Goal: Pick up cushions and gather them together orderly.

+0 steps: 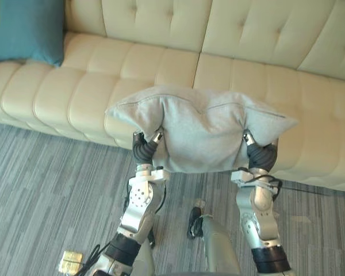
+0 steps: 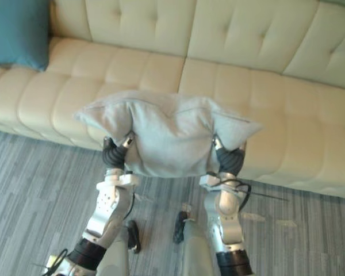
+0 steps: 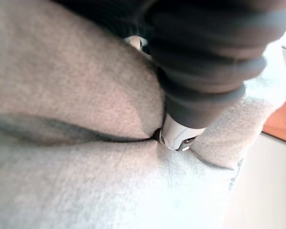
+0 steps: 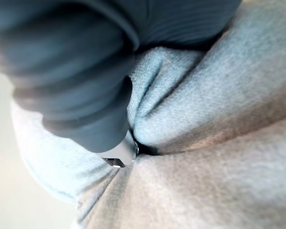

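Observation:
A light grey cushion hangs in the air over the front edge of the cream sofa, squeezed between both hands. My left hand presses into its left side and my right hand into its right side. In the left wrist view the hand's dark cover sinks into the grey cloth. The right wrist view shows the same, the cover buried in a fold of the cushion. A teal cushion leans upright against the sofa's back at the far left.
The tufted sofa runs across the whole view, its seat bare between the teal cushion and the right end. Grey striped carpet lies in front of it. A small yellow object lies on the carpet at the lower left.

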Robot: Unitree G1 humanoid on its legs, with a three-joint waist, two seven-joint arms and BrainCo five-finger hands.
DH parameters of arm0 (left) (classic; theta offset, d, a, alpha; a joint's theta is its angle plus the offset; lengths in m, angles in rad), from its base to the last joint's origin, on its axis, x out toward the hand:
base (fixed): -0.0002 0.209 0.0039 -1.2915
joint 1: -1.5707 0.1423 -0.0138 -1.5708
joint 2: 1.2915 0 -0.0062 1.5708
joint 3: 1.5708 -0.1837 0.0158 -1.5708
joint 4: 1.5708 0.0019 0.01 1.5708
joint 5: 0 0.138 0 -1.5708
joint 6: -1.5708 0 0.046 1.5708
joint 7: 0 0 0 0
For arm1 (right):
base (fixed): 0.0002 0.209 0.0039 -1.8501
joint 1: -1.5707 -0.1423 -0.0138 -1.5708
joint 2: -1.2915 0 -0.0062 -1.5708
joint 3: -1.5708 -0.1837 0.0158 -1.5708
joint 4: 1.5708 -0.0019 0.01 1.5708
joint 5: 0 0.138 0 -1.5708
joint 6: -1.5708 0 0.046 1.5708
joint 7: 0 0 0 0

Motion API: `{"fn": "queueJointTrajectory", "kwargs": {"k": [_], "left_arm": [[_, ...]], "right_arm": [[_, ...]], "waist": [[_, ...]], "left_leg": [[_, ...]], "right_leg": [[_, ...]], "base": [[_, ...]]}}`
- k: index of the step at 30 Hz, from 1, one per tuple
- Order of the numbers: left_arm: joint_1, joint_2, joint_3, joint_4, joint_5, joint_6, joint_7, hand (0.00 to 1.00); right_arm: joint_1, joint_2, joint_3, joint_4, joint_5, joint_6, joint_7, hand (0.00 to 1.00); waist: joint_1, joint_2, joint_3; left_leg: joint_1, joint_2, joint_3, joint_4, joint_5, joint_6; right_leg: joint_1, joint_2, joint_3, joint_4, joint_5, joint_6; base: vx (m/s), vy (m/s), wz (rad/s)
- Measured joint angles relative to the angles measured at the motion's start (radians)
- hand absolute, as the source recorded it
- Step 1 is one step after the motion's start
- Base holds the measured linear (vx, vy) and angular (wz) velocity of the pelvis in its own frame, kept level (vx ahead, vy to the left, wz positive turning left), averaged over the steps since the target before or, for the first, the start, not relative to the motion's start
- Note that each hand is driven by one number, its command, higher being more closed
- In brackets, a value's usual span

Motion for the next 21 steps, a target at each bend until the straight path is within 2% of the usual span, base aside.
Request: {"fn": "queueJointTrajectory", "kwargs": {"k": [3,5,8,9,10,11,12,13,14,15,17,19,21], "left_arm": [[0.035,0.020,-0.027,0.023,-0.039,0.003,-0.019,1.00],[0.047,0.029,-0.047,0.067,-0.049,0.007,-0.019,1.00],[0.046,0.081,-0.099,0.090,-0.056,0.024,-0.020,1.00],[0.046,0.097,-0.114,0.091,-0.056,0.025,-0.023,1.00],[0.046,0.110,-0.125,0.092,-0.056,0.027,-0.030,1.00],[0.046,0.114,-0.131,0.092,-0.056,0.032,-0.041,1.00],[0.046,0.114,-0.134,0.092,-0.056,0.033,-0.045,1.00],[0.046,0.117,-0.139,0.092,-0.056,0.038,-0.051,1.00],[0.046,0.116,-0.141,0.094,-0.056,0.042,-0.057,1.00],[0.053,0.105,-0.145,0.103,-0.058,0.044,-0.062,1.00],[0.048,0.105,-0.145,0.103,-0.062,0.044,-0.073,1.00],[0.047,0.101,-0.146,0.112,-0.078,0.044,-0.085,1.00],[0.046,0.095,-0.146,0.135,-0.092,0.044,-0.099,1.00]], "right_arm": [[0.000,-0.034,0.008,0.089,0.000,0.005,0.010,1.00],[0.004,-0.059,0.016,0.142,0.000,0.027,0.010,1.00],[0.007,-0.106,0.019,0.196,0.008,0.044,0.028,1.00],[0.014,-0.121,0.020,0.200,0.016,0.047,0.038,1.00],[0.029,-0.137,0.020,0.200,0.029,0.047,0.049,1.00],[0.042,-0.152,0.020,0.200,0.044,0.047,0.057,1.00],[0.048,-0.156,0.020,0.201,0.050,0.047,0.062,1.00],[0.057,-0.159,0.020,0.201,0.055,0.048,0.064,1.00],[0.064,-0.162,0.019,0.201,0.055,0.048,0.064,1.00],[0.066,-0.177,0.020,0.205,0.056,0.052,0.066,1.00],[0.066,-0.186,0.020,0.205,0.075,0.052,0.074,1.00],[0.077,-0.191,0.019,0.203,0.079,0.056,0.076,1.00],[0.094,-0.192,0.019,0.186,0.089,0.059,0.076,1.00]], "waist": [[-0.020,0.001,-0.002],[-0.028,0.002,-0.002],[-0.052,0.005,-0.001],[-0.055,0.009,0.000],[-0.060,0.010,-0.002],[-0.065,0.006,-0.011],[-0.067,0.001,-0.016],[-0.074,-0.008,-0.022],[-0.081,-0.009,-0.023],[-0.076,0.036,-0.037],[-0.080,0.070,-0.056],[-0.086,0.073,-0.057],[-0.092,0.075,-0.056]], "left_leg": [[0.053,0.000,0.028,0.015,-0.038,0.005],[0.102,-0.003,0.045,0.022,-0.059,0.008],[0.169,-0.020,0.042,-0.059,-0.048,0.015],[0.190,-0.021,0.044,-0.092,-0.044,0.017],[0.208,-0.027,0.045,-0.132,-0.035,0.020],[0.231,-0.037,0.054,-0.183,-0.017,0.013],[0.248,-0.049,0.058,-0.218,-0.006,0.006],[0.271,-0.068,0.060,-0.245,0.004,-0.014],[0.285,-0.073,0.056,-0.248,-0.001,-0.023],[0.294,-0.049,0.036,-0.260,-0.003,-0.038],[0.294,-0.025,0.022,-0.274,0.003,-0.056],[0.265,0.001,-0.020,-0.165,0.012,-0.071],[0.181,0.051,-0.062,0.069,0.048,-0.076]], "right_leg": [[0.024,0.002,0.031,0.035,0.001,0.008],[0.026,-0.007,0.041,0.096,0.007,0.010],[0.038,-0.017,0.037,0.104,0.055,0.022],[0.020,-0.016,0.032,0.114,0.059,0.022],[0.023,-0.014,0.018,0.055,0.050,0.017],[0.028,-0.012,0.009,-0.081,0.074,0.018],[0.037,-0.009,0.010,-0.199,0.123,0.014],[0.067,-0.004,0.021,-0.332,0.219,0.016],[0.083,-0.002,0.041,-0.355,0.312,-0.010],[0.083,0.030,0.042,-0.352,0.300,-0.018],[0.049,0.054,0.037,-0.296,0.249,-0.030],[0.068,0.066,0.023,-0.265,0.199,-0.040],[0.126,0.079,-0.002,-0.275,0.177,-0.051]], "base": [[0.10,0.106,-0.32],[0.07,0.073,-0.28],[0.08,0.059,-0.12],[0.07,0.025,-0.13],[0.09,0.012,-0.06],[0.12,0.000,-0.04],[0.20,-0.032,0.01],[0.20,-0.069,0.09],[0.36,-0.126,-0.09],[0.32,-0.115,-0.24],[0.33,-0.098,-0.24],[0.28,-0.103,0.07],[0.24,-0.104,0.23]]}}
